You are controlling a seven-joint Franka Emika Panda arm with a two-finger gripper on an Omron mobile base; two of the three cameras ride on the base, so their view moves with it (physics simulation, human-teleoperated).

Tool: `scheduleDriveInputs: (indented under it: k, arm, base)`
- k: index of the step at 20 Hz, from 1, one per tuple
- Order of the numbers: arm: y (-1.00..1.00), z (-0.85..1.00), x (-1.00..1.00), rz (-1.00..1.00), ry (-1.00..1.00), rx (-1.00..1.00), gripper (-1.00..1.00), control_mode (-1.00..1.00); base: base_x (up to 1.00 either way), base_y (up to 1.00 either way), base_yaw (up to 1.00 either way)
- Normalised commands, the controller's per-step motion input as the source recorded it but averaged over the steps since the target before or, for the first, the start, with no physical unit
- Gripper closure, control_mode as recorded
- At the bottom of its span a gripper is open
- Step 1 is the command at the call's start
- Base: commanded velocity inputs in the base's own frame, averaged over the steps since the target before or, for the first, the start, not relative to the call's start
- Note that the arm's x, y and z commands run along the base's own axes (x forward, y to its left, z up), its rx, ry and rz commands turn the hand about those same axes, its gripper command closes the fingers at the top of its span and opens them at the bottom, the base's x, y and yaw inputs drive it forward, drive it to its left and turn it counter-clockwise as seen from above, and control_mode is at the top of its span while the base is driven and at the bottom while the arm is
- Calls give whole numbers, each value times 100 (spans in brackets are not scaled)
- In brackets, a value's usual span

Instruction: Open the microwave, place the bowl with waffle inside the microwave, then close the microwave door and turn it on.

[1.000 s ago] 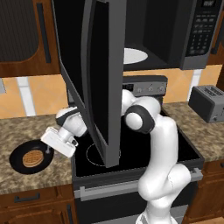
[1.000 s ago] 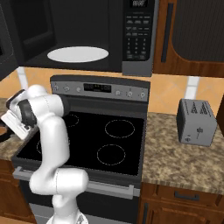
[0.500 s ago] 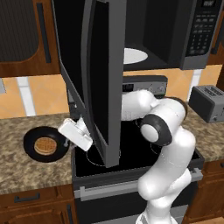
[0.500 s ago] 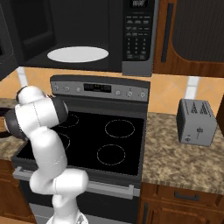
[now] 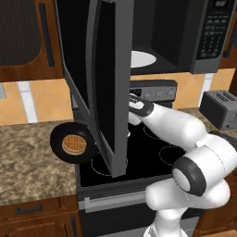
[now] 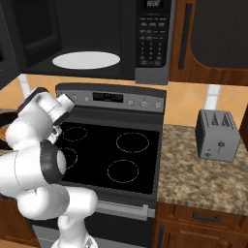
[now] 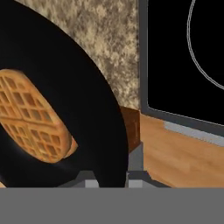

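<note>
The speckled brown stone desk (image 5: 28, 162) runs to both sides of the black stove (image 6: 114, 155). Across the stove from the jaws, well apart, a small grey toaster (image 6: 217, 134) stands upright on the desk's right stretch.

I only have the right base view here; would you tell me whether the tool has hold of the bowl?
Observer: Yes. In the hand view the tool is shut on the rim of the bowl.
Operator: Thank you. Is the waffle inside it?
Observer: It is. The waffle rests inside the bowl, which the left base view shows tipped slightly.
Operator: Where is the bowl relative to the door?
Observer: In the left base view it is left of the open microwave door, near the door's lower edge.
</note>
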Motion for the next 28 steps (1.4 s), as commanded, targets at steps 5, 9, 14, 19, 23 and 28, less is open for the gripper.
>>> scheduleDriveInputs:
  k: [5, 9, 14, 19, 23, 28]
  arm:
    - [-100, 47, -70, -3, -2, -13, 100, -100]
    - [-95, 51, -50, -13, -8, -3, 100, -100]
    - [-71, 84, -32, -20, -17, 0, 100, -100]
    - [-70, 100, -36, -18, -9, 0, 100, -100]
    - [-68, 100, -5, -20, 2, 0, 100, -100]
    - [-6, 100, 46, -40, 10, -2, 100, -100]
  base:
    - [0, 0, 0]
    - [0, 0, 0]
    - [0, 0, 0]
    - [0, 0, 0]
    - [0, 0, 0]
    - [0, 0, 0]
